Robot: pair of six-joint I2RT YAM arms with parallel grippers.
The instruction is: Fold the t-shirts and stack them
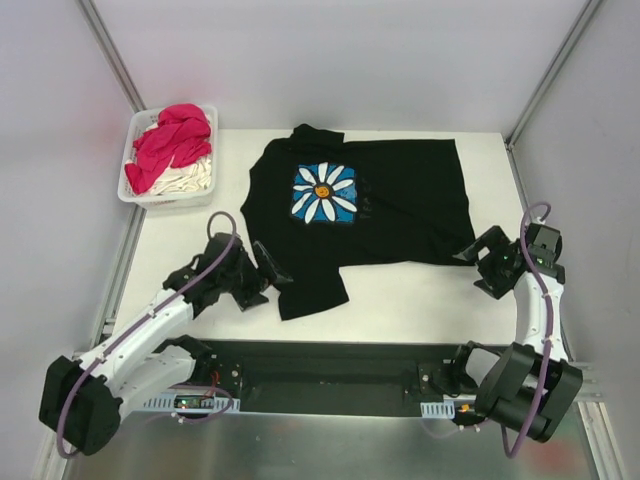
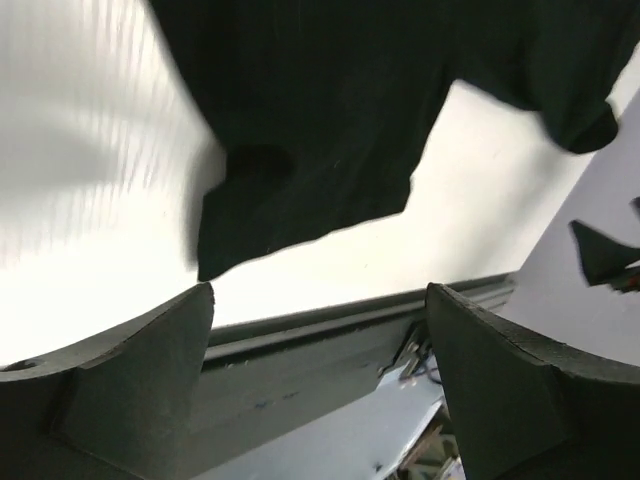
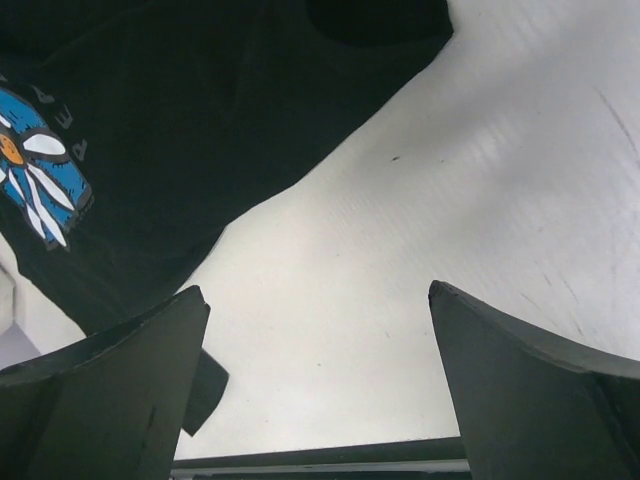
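Observation:
A black t-shirt with a white daisy print lies spread on the white table, one sleeve flap reaching toward the near edge. My left gripper sits at the shirt's near-left edge, open; in the left wrist view its gripper has nothing between the fingers, and the black cloth lies beyond them. My right gripper stands open by the shirt's near-right corner; the right wrist view shows that gripper over bare table, apart from the black shirt. Magenta and cream tees lie in the basket.
A white plastic basket stands at the table's far-left corner. Metal frame posts rise at the far corners. A dark rail runs along the near edge between the arm bases. White table shows between the shirt and that rail.

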